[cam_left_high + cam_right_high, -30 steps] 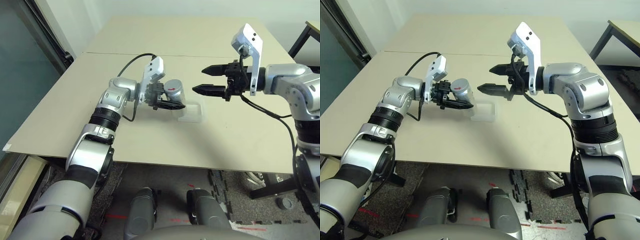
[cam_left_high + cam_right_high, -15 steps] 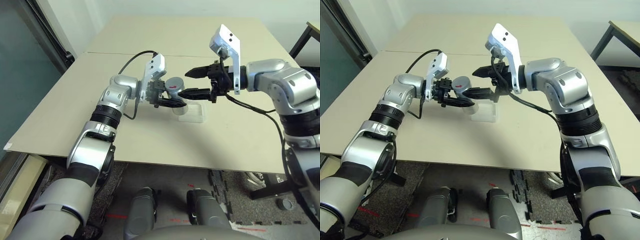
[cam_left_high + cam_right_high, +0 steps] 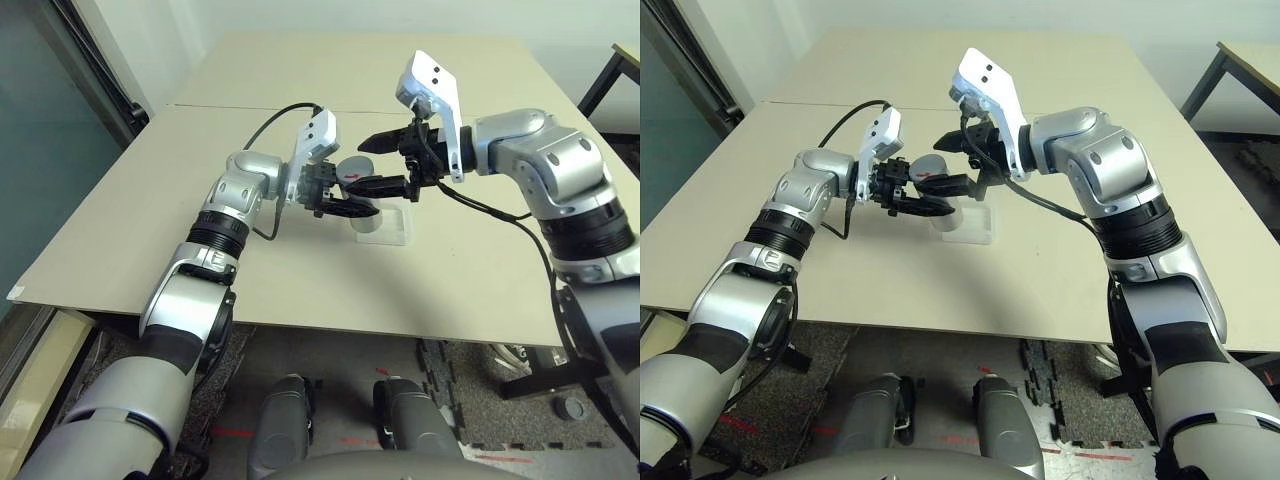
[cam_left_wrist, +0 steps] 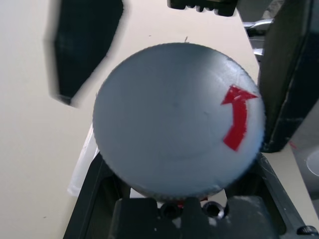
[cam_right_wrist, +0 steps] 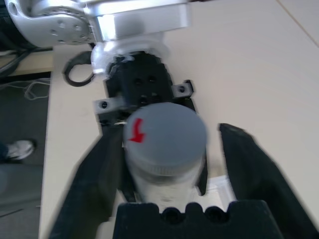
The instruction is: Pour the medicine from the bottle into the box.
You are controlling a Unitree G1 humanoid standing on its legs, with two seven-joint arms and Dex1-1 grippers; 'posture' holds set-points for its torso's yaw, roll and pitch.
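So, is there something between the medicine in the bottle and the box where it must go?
Yes: the grey cap is on the bottle, which the left gripper holds above the box. The right gripper has its fingers on either side of the cap. Nothing else visible blocks the way.

forearms: silver shells, black ribbed wrist collars
grippers: black two-finger jaws
wrist cameras: white housings
cables: black, looping to the wrists
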